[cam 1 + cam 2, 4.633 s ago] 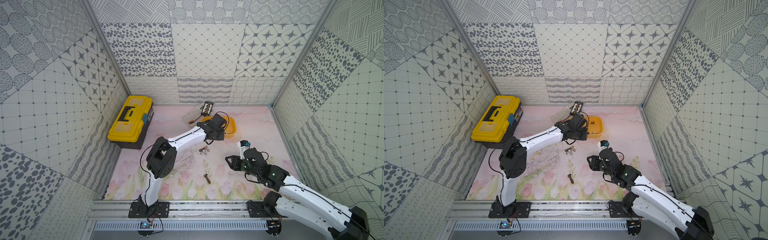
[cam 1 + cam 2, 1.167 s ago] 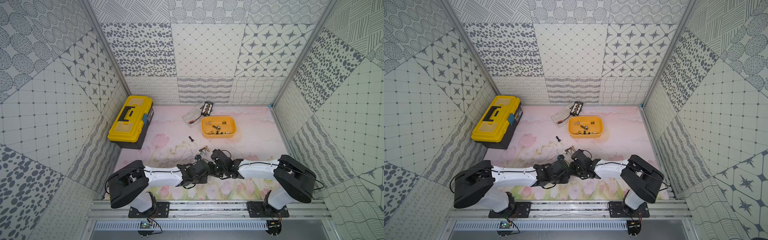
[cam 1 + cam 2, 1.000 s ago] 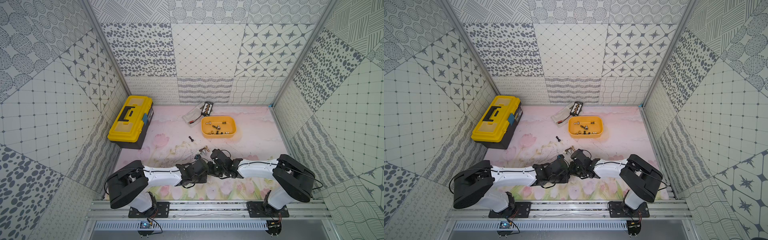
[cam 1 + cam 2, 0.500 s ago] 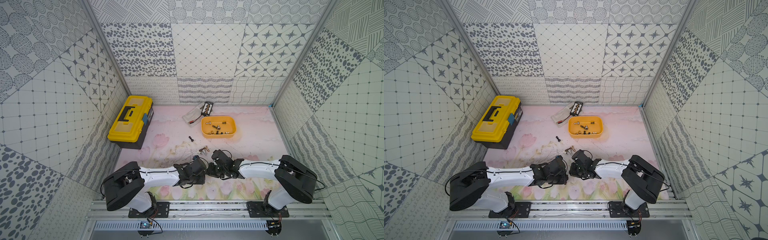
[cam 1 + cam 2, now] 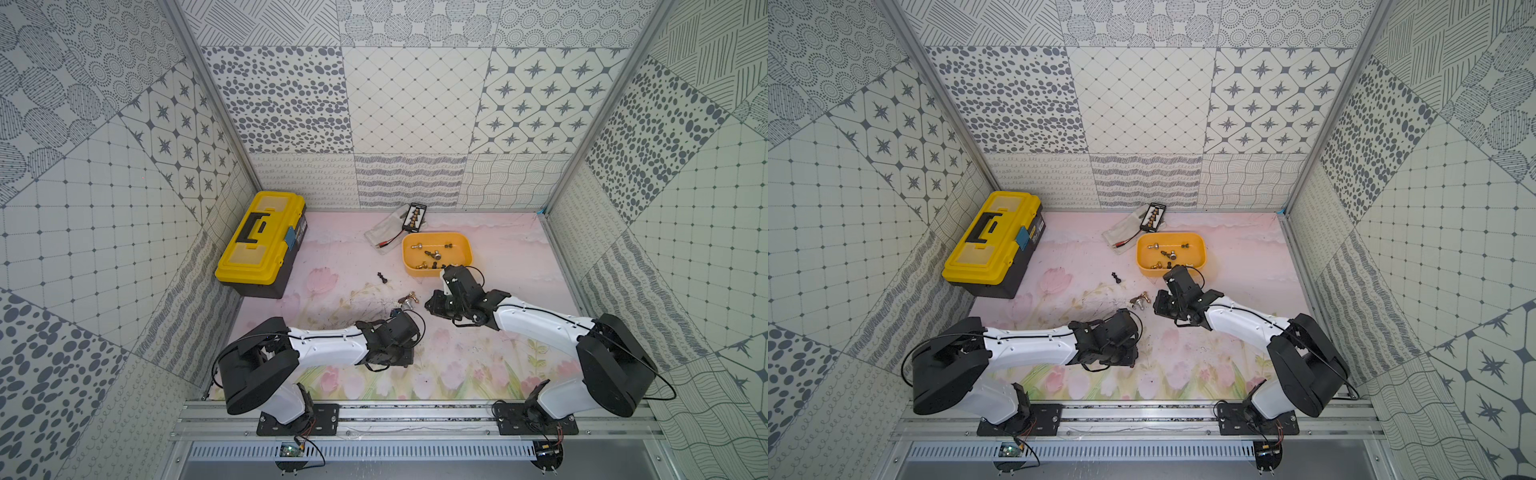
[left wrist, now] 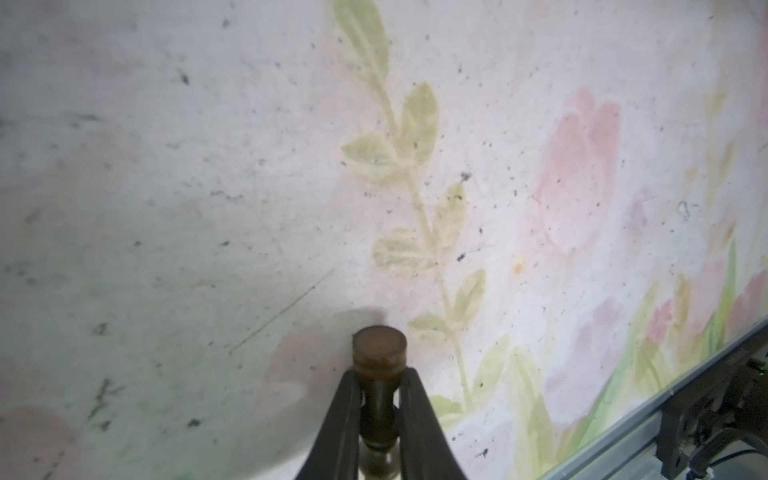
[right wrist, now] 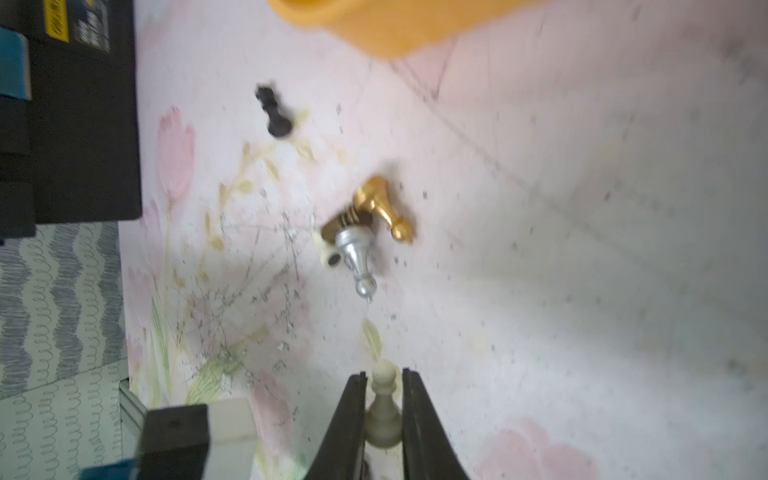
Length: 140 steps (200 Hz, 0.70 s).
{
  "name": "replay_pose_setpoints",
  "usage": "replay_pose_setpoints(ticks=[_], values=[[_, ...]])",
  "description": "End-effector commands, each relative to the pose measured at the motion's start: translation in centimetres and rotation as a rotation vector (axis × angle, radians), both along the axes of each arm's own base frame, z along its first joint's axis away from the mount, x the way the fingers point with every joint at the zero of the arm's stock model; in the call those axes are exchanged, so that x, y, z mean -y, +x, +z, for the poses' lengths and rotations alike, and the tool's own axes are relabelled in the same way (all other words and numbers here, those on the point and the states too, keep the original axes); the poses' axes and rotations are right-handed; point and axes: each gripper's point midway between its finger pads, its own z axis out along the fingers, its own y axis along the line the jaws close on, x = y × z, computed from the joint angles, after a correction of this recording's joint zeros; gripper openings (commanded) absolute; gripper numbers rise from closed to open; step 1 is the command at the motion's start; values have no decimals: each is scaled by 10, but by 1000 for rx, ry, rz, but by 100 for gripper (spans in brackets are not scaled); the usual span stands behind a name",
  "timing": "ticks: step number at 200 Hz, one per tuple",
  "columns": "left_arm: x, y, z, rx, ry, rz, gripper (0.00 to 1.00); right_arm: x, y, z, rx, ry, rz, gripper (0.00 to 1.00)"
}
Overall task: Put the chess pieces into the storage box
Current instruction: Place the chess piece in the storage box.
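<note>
The storage box (image 5: 459, 248) (image 5: 1196, 248), a shallow yellow-orange tray, sits at the back of the mat with several chess pieces inside. A black piece (image 5: 382, 277) (image 7: 274, 112) lies on the mat in front of it. Nearby lies a small cluster with a gold pawn (image 7: 382, 205) and a silver pawn (image 7: 357, 253) (image 5: 409, 300). My left gripper (image 6: 379, 376) (image 5: 404, 356) is shut on a dark brown piece (image 6: 379, 347), low over the front mat. My right gripper (image 7: 384, 376) (image 5: 434, 305) is shut on a white pawn (image 7: 383, 409), just right of the cluster.
A large yellow toolbox (image 5: 259, 239) stands at the back left. A small black case with gold pieces (image 5: 414, 217) and a clear bag with leads (image 5: 384, 235) lie behind the tray. The metal rail (image 5: 374, 411) borders the front edge.
My right gripper has shut on the white pawn and drawn back from the left gripper toward the tray. The left gripper has moved from the tray to the front mat and shut on the brown piece.
</note>
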Motion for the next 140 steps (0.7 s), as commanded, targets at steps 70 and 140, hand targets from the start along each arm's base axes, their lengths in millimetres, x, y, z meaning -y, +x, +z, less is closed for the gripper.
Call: replay_pose_setpoints(ticks=[70,140], values=[[-38,-6,-3,-63,276,-50,1,24,146,16,280,-271,30,13],[-35,-2,11,-54,265,-28,1,14,168,24,290,-238,39,44]])
